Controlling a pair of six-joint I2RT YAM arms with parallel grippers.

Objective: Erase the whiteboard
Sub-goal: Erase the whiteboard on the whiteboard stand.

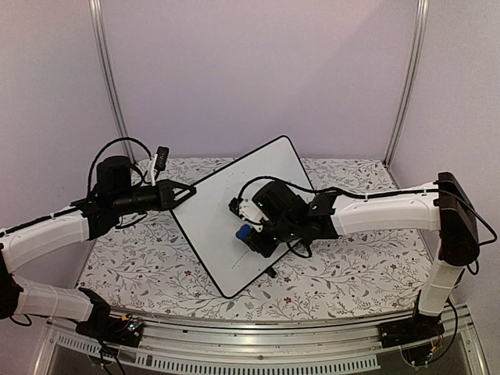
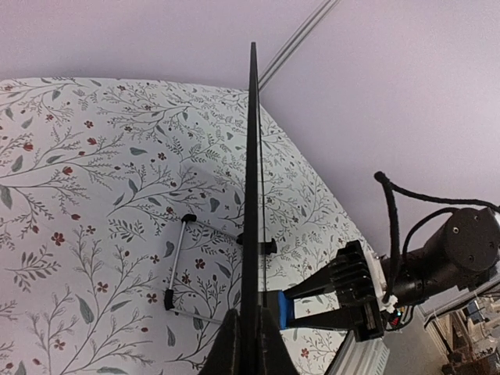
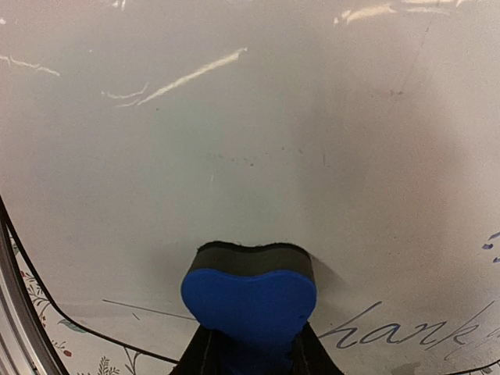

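Blue eraser (image 3: 250, 301) sits gripped in your right tool (image 3: 251, 348), pressed against the whiteboard (image 1: 223, 234). Your left tool (image 1: 183, 193) clamps the board's left corner. Floral worktop (image 1: 351, 266) beneath, lilac walls (image 1: 258, 70) around. Handwriting (image 3: 391, 332) runs off frame, partly unreadable.

Seen from above, your left arm (image 1: 43, 238), white-shelled with black joints, reaches in from the left of the glossy white, black-framed rectangular whiteboard (image 1: 226, 195), forearm nearly level. Its black left gripper (image 1: 184, 193) is clamped tight on the whiteboard's left edge, one finger on each face. Your right arm (image 1: 383, 212) rises to the whiteboard's right, bends at the elbow and stretches over its face. The right gripper (image 1: 248, 232) pinches a small blue eraser block (image 3: 250, 297), its dark pad against the whiteboard.
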